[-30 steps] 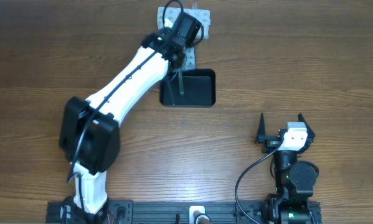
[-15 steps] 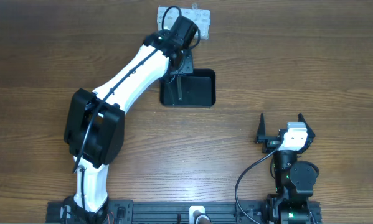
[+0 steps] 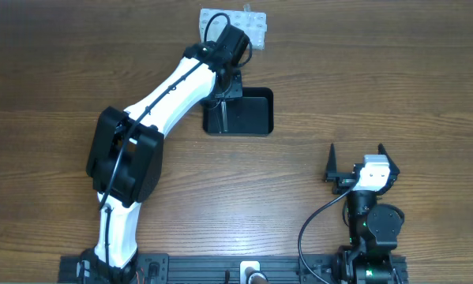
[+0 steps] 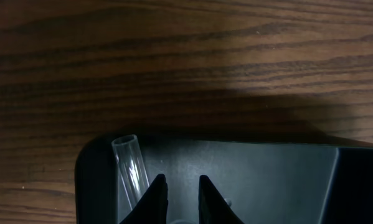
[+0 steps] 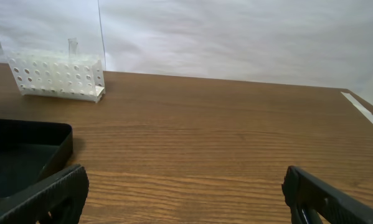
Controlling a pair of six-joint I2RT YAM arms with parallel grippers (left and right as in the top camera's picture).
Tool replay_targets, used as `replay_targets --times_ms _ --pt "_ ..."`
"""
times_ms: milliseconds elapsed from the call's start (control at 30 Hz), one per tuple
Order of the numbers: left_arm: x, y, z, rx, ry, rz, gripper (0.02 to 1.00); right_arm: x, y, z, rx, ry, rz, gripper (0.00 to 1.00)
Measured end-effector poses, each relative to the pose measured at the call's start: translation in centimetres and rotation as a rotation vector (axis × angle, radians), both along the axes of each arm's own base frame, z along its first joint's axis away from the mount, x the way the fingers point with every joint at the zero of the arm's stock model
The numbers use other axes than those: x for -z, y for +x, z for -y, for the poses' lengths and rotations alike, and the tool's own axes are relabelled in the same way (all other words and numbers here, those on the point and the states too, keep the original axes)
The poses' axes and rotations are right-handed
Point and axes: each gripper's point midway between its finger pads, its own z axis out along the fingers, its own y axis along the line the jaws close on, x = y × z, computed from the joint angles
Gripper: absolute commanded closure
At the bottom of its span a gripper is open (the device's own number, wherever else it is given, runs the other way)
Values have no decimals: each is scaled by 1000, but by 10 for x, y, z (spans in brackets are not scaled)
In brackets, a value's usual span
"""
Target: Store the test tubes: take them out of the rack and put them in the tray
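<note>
While my left gripper hangs over the black tray, its fingers stand narrowly parted with a clear tube between them. Another test tube sits in the tray's left part, just beside them. The white rack stands just beyond the tray. My right gripper rests near right, spread wide and empty.

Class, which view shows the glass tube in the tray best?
Left wrist view: glass tube close up, mouth clear. Top view gives a thin sliver; right wrist view, just the tray from outside.
</note>
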Motion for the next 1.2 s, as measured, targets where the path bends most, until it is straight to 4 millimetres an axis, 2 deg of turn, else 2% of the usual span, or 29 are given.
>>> replay_targets --times_ms 100,133,167,233,500,533,567,600,667,733,833,933,1000,1033,1100,1200 --pt "0 0 0 0 1 0 792 0 0 0 0 0 0 9" --pt "0 0 0 0 1 -1 739 0 0 0 0 0 0 9" --pt "0 0 0 -1 0 -1 634 0 0 0 0 0 0 7" --pt "0 0 0 0 0 -1 494 0 0 0 0 0 0 12" --pt "-3 3 -5 -12 25 21 251 0 0 0 0 0 0 7" --pt "-8 6 -8 -19 36 42 165 0 0 0 0 0 0 9" --pt "-15 9 -10 -24 46 70 18 0 0 0 0 0 0 7" --pt "-25 13 -13 -30 55 104 18 0 0 0 0 0 0 9" --pt "-58 25 -20 -64 64 217 18 0 0 0 0 0 0 9" --pt "-109 41 -29 -114 66 381 18 0 0 0 0 0 0 7" --pt "-203 57 -45 -227 39 678 18 0 0 0 0 0 0 9" --pt "-302 54 -67 -339 -24 989 18 0 0 0 0 0 0 9" --pt "-354 42 -85 -378 -81 1160 18 0 0 0 0 0 0 7" --pt "-369 35 -96 -387 -95 1215 18 0 0 0 0 0 0 7" --pt "-386 26 -117 -379 -124 1290 18 0 0 0 0 0 0 7" --pt "-386 13 -158 -326 -138 1333 18 0 0 0 0 0 0 9"
